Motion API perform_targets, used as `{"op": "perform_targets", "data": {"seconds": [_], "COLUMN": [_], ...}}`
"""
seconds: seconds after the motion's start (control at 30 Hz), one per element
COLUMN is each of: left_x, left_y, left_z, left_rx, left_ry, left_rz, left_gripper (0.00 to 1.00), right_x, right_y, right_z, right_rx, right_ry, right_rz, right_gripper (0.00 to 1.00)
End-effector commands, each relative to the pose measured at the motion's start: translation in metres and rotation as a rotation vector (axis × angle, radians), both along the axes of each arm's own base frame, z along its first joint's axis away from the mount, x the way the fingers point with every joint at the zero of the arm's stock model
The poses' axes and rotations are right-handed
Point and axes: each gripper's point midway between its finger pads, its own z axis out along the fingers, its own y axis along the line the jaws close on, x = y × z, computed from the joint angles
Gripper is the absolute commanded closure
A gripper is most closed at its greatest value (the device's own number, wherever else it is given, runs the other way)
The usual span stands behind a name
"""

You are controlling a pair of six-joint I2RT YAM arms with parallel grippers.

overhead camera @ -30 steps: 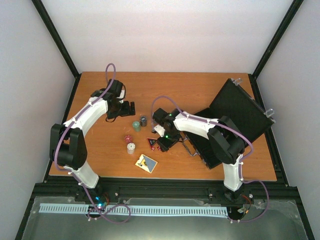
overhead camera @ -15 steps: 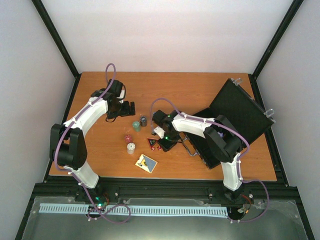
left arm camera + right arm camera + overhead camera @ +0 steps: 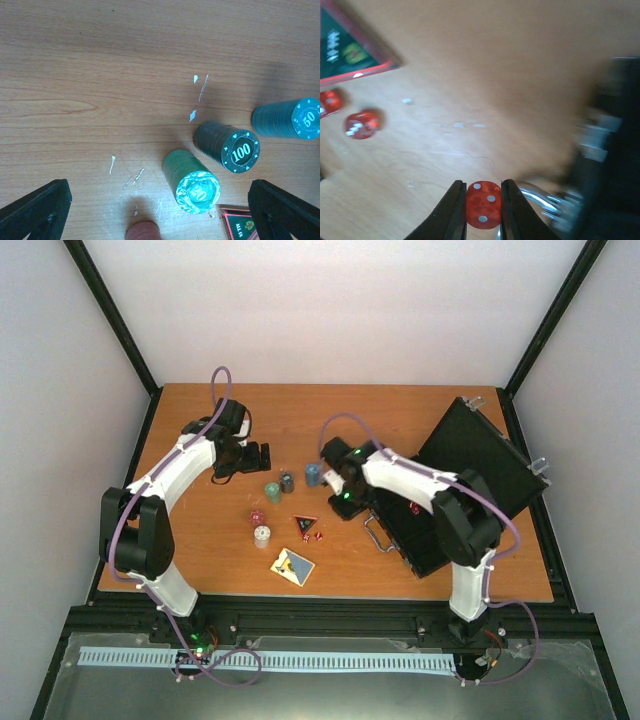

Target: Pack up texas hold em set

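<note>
The black briefcase [image 3: 470, 475] lies open at the right, its metal handle [image 3: 540, 197] toward the table middle. My right gripper [image 3: 346, 506] is shut on a red die [image 3: 483, 204], held above the wood just left of the handle. Two more red dice [image 3: 362, 124] lie by the triangular "ALL IN" marker [image 3: 305, 525]. My left gripper [image 3: 255, 455] is open and empty above the green chip stack [image 3: 192, 182], black 100 stack [image 3: 227, 147] and blue 50 stack [image 3: 287, 117]. The card deck [image 3: 291, 566] lies near the front. No purple disc shows.
A pale chip stack [image 3: 262, 534] and a red one [image 3: 255, 515] sit left of the marker. The reddish chip stack [image 3: 142, 231] shows at the left wrist view's bottom edge. A small red item [image 3: 413, 508] lies inside the case.
My right gripper rose from the dice beside the marker and swung back toward the case with one die. The blue chip stack is now uncovered. The left arm has not moved.
</note>
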Motion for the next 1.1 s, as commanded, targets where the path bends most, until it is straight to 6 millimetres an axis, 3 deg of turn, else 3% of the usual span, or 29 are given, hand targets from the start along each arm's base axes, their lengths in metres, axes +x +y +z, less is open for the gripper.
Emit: {"op": "perform_targets", "data": {"seconds": [0.0, 0.17, 0.3, 0.67, 1.07], "left_x": [0.004, 0.005, 0.004, 0.006, 0.009], "left_y": [-0.004, -0.005, -0.005, -0.006, -0.006], "left_z": [0.002, 0.001, -0.001, -0.004, -0.008], "left_rx": [-0.015, -0.02, -0.019, -0.014, -0.01], "left_ry": [-0.012, -0.01, -0.006, 0.004, 0.015], "left_rz": [-0.006, -0.007, -0.008, -0.011, -0.01], "left_gripper": [0.0, 0.0, 0.0, 0.0, 0.0], "right_x": [0.033, 0.048, 0.06, 0.072, 0.058], "right_y": [-0.058, -0.121, -0.147, -0.16, -0.179], "right_z": [0.037, 0.02, 0.009, -0.016, -0.033], "right_rx": [-0.057, -0.147, -0.163, -0.192, -0.255], "right_ry": [-0.109, -0.119, -0.144, -0.156, -0.128], "right_rz": [-0.146, -0.299, -0.403, -0.45, -0.459], "right_gripper": [0.93, 0.94, 0.94, 0.94, 0.95]}}
